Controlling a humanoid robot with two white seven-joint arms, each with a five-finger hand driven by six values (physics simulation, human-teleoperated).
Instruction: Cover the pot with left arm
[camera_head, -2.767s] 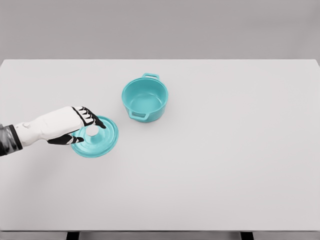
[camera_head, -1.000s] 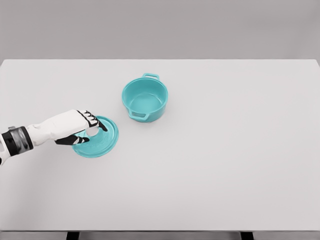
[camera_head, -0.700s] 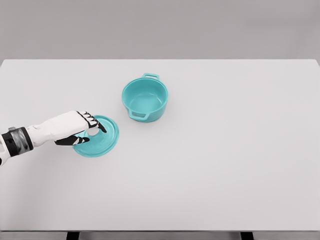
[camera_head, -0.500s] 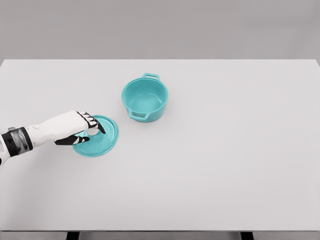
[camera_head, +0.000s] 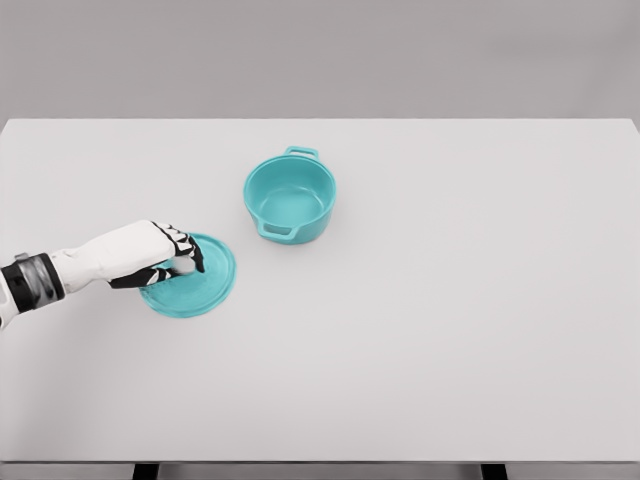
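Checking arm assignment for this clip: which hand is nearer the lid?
Left. The left hand is on the lid, fingers curled around its knob. The right hand is not in view.

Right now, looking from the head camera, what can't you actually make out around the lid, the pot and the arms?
- Head view: the knob on the lid is covered by the left hand, so how firmly it is gripped is unclear.
- Head view: the left forearm is cut off by the left edge.
- Head view: the right arm is out of the picture.
- Head view: the near inner wall of the pot is hidden by its own rim.
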